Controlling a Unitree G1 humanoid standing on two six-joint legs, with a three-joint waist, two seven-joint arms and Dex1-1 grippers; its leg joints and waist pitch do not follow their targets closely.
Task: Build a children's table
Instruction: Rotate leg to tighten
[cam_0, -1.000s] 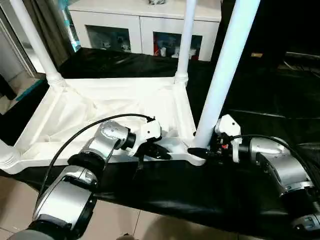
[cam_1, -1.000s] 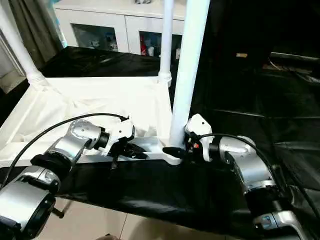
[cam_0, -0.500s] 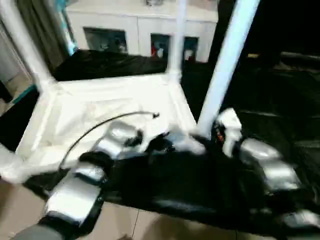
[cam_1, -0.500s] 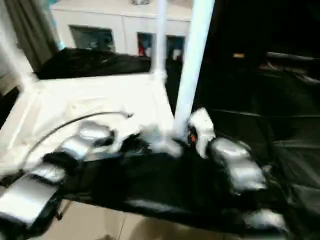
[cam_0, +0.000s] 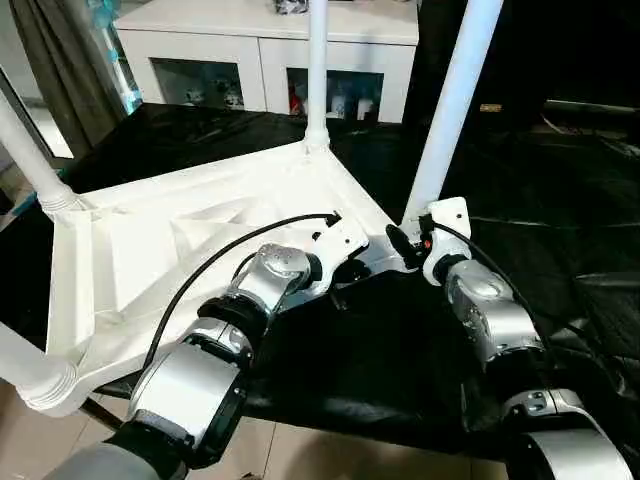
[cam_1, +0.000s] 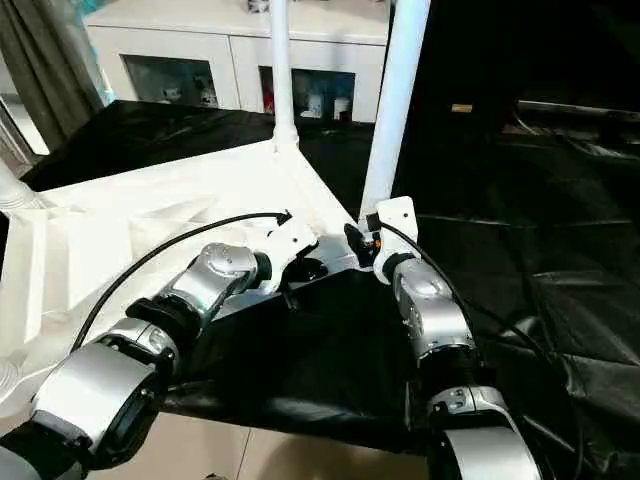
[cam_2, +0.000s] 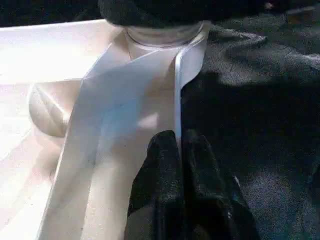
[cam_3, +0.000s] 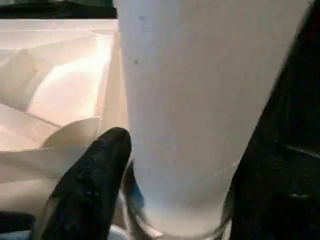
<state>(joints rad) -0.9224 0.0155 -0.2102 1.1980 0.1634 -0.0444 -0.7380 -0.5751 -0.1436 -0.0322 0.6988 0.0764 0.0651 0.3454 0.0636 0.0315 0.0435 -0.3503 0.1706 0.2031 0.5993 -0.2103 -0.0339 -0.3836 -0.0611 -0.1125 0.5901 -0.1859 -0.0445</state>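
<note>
- A large table (cam_0: 560, 200) covered in a black sheet is filling the middle of the room; pale floor tiles (cam_0: 30, 430) are showing below its near edge.
- A white cabinet (cam_0: 260, 50) with glass doors is standing behind it, and a dark curtain (cam_0: 60, 60) is hanging on the left.
- One children's table (cam_0: 150, 250) is lying upside down on the black sheet, ribbed underside facing up.
- Four legs are standing in its corner sockets: the near right leg (cam_0: 450, 110), the far leg (cam_0: 317, 70), the left leg (cam_0: 30, 160) and the near left leg (cam_0: 25, 375).
- Two grippers are working at the near right corner.
- The left gripper (cam_2: 181, 150) is pinching the top's thin rim, fingers nearly together.
- The right gripper (cam_1: 352, 238) is sitting at the near right leg's base, one finger (cam_3: 95, 170) touching the tube; whether it is gripping, I cannot tell.
</note>
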